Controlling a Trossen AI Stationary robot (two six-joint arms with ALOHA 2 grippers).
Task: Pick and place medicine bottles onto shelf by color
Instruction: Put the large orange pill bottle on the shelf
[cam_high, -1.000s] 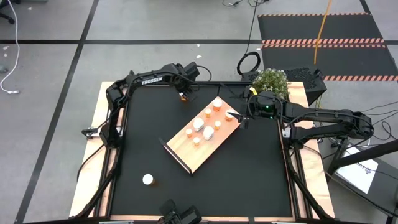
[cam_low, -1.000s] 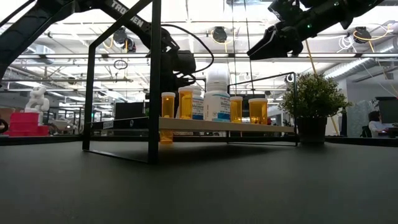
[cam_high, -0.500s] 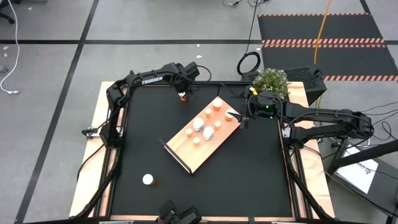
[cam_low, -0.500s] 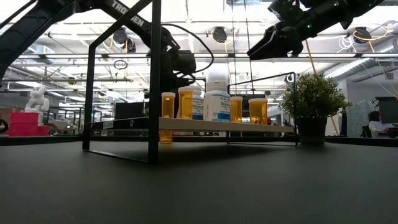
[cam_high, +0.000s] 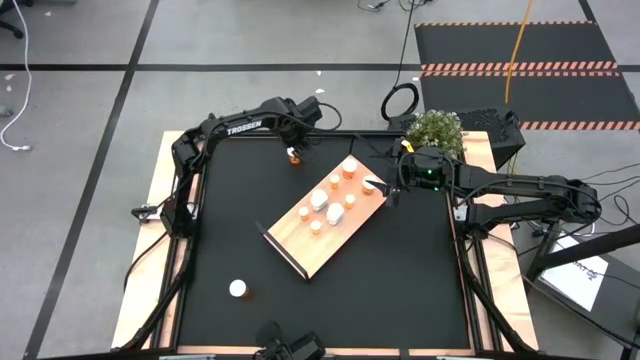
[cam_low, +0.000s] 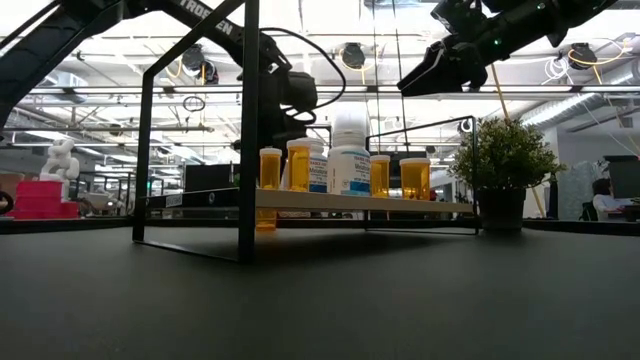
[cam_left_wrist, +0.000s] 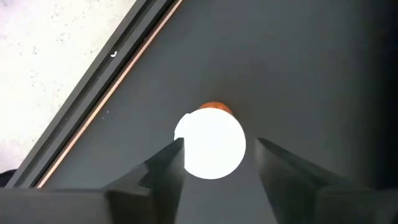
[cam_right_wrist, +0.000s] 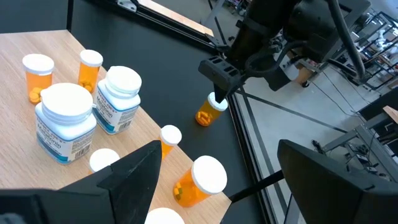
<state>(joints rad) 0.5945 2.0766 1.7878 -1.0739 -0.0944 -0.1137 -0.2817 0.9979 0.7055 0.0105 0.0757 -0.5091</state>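
Left arm: reached across the far side of the bench (cam_high: 230, 230), its left claw (cam_left_wrist: 214, 152) pointing down over an orange bottle (cam_left_wrist: 210, 142) with a white cap; the fingers (cam_left_wrist: 163, 167) stand on either side of the cap, one touching it, the other a little apart (whether they grip it cannot be told). In the right wrist view that bottle (cam_right_wrist: 209, 111) is tilted under the claw, off the shelf. Right arm: stretched in from the right side, right claw (cam_high: 394, 188) held above the shelf's right-hand corner, jaws wide and empty. Shelf (cam_high: 300, 247): light-wood board lying diagonally between the two claws, dark lip at the end farthest from both. Contents: two white bottles with blue-printed labels (cam_right_wrist: 62, 121), standing side by side at the middle; several orange bottles with white caps (cam_right_wrist: 37, 73) around them, upright, of differing sizes. One white-capped bottle (cam_high: 237, 288) stands alone on the bench, well apart from both claws (beyond the lipped end).
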